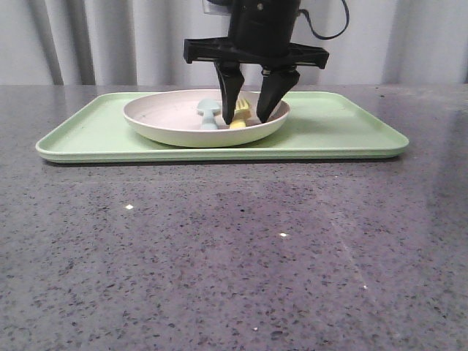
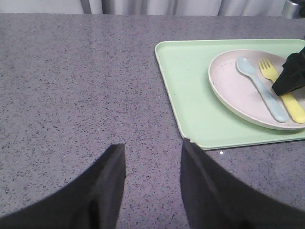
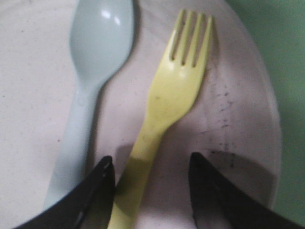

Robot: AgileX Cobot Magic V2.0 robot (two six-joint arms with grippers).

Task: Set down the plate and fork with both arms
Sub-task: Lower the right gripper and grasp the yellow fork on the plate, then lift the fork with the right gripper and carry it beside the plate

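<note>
On tray (image 1: 351, 131), fork (image 3: 162, 114) lies between spread right end effector (image 3: 151, 183) fingers.

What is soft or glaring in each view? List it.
Right wrist view: fork and spoon slightly soft, bright glare spots on the spoon bowl, right hand casting shadow on the plate. Front view: sharp, pinpoint glints on the table. Left wrist view: left hand dark and blurred.
</note>
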